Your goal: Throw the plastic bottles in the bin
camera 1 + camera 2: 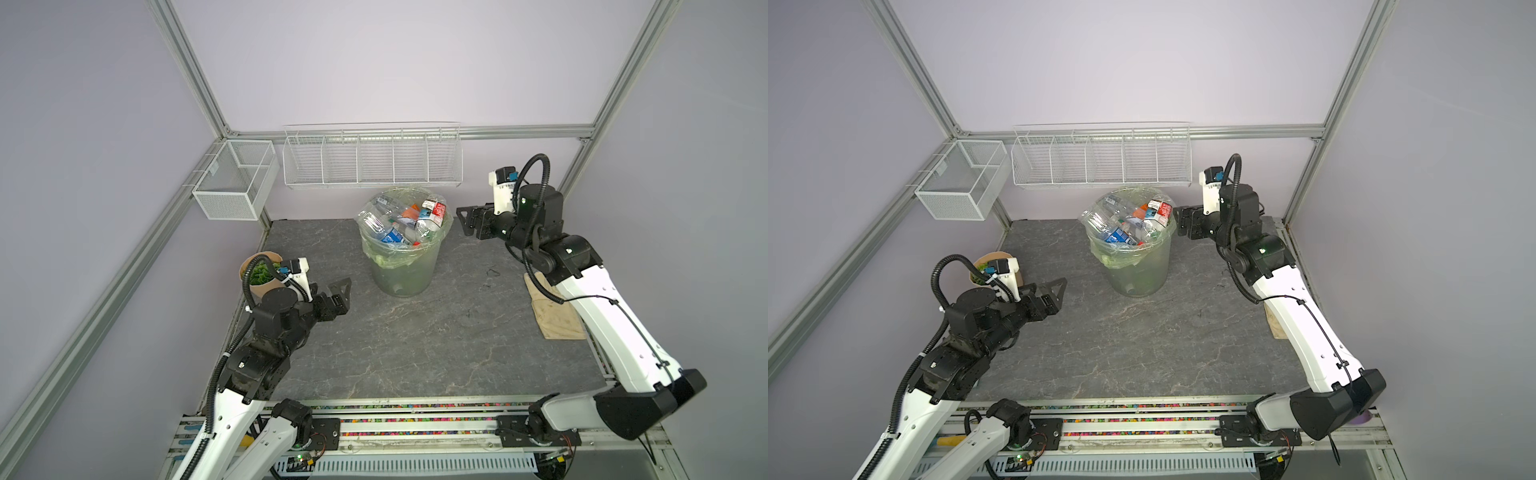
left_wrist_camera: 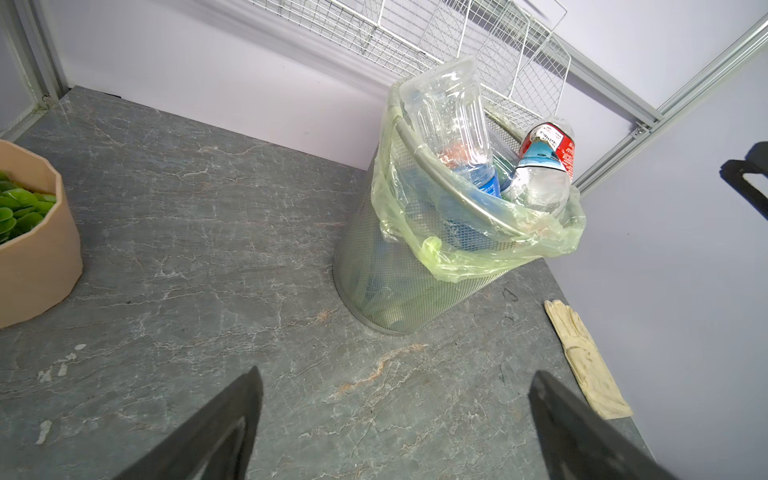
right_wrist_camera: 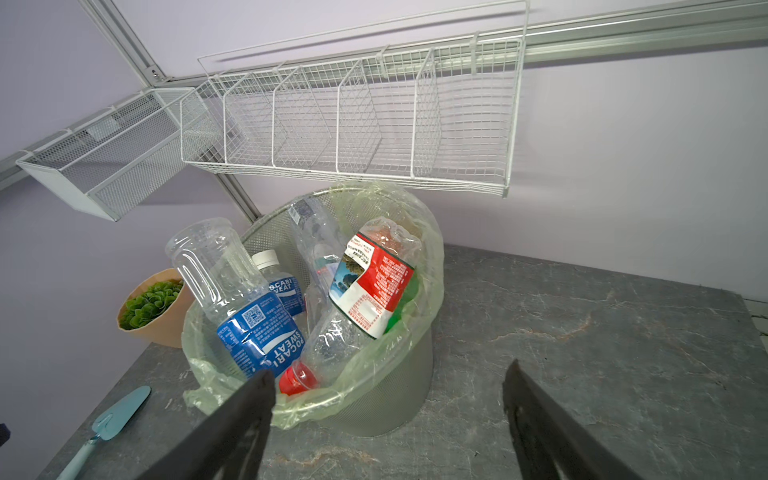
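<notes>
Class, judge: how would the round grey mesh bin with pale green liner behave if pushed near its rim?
The mesh bin probably tips rather than slides: tall, narrow base. Likely light: mesh walls, empty-looking plastic bottles heaped inside.

The left arm [image 1: 232, 415], at eight o'clock in both top views, and the right arm [image 1: 611, 328], at four o'clock, share glossy white shells, black cylindrical joints, ribbed black conduit [image 1: 936, 282] looping past white wrist cameras [image 1: 500, 183] with blue plugs, and black triangular cut-out fingers on the left gripper [image 2: 395, 376] and right gripper [image 3: 388, 370].
</notes>
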Action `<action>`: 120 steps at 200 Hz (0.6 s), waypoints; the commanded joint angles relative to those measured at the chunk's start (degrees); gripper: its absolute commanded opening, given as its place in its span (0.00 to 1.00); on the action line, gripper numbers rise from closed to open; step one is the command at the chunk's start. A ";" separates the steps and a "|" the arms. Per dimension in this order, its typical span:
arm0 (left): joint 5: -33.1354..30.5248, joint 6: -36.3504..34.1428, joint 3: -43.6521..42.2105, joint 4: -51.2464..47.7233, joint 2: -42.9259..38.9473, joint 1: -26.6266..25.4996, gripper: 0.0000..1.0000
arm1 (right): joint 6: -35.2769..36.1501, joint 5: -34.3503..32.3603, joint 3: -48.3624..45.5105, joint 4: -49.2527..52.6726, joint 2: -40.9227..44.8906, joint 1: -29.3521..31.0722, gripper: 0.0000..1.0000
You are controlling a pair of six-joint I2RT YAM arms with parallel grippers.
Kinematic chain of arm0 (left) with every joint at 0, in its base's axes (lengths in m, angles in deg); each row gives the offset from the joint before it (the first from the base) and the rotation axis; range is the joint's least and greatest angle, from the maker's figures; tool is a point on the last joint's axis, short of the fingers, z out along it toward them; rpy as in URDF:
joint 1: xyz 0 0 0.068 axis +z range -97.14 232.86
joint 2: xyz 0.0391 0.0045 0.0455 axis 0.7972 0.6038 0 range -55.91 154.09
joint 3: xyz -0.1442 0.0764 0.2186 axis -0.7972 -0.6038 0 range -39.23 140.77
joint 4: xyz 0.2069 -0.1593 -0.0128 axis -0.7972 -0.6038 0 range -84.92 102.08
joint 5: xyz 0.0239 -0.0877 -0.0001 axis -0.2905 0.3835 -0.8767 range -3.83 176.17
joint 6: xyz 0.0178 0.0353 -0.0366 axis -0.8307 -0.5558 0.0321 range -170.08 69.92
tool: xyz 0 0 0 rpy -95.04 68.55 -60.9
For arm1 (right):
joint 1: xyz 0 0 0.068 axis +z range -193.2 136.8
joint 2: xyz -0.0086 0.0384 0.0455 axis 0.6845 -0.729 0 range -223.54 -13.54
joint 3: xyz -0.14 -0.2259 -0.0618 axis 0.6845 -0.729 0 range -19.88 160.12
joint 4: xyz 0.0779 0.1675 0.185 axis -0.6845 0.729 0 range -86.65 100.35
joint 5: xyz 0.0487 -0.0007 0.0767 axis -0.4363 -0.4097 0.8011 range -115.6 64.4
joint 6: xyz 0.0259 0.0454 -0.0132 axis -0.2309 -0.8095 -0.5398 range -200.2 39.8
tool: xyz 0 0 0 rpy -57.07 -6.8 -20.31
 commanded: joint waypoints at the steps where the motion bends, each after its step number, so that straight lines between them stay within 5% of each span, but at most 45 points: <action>1: -1.07 -0.86 1.86 1.50 0.72 -0.12 0.99 | 1.96 -2.47 -2.37 -1.68 2.56 -0.47 0.88; 43: -3.55 -2.10 1.56 2.74 1.55 -0.10 0.99 | 2.99 -5.79 -6.76 -2.17 6.00 -1.04 0.88; 120: -17.90 -8.50 -3.09 5.32 3.04 -0.10 0.99 | 3.76 -17.00 -25.96 -4.91 16.97 -2.31 0.89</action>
